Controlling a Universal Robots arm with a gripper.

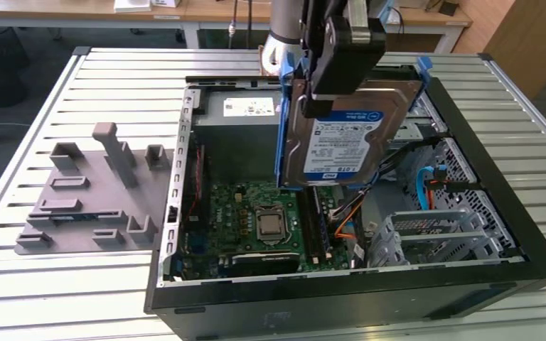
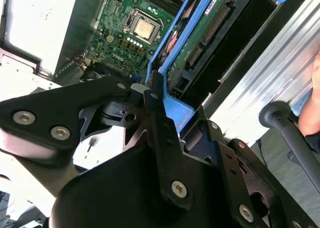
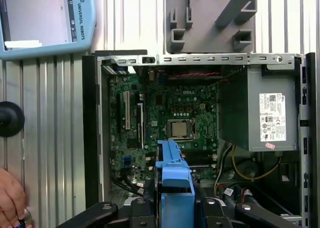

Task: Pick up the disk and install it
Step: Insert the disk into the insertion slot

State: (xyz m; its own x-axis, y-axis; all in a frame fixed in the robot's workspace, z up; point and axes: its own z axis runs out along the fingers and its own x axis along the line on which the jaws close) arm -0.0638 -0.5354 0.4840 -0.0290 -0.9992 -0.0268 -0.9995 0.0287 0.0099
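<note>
Above the open computer case (image 1: 368,295), the disk (image 1: 349,142) was held on edge by the jaws; had it slipped, the motherboard (image 1: 254,213) beneath could have been struck.

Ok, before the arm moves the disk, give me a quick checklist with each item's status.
1. Grip: claw shut on the disk by its blue frame: ok.
2. Disk held on edge above the open case: ok.
3. Drive cage free to take it: cannot tell.
4. Orange cables out of the path: cannot tell.
5. People clear: a hand is at the table edge in the first wrist view: not ok.
</note>
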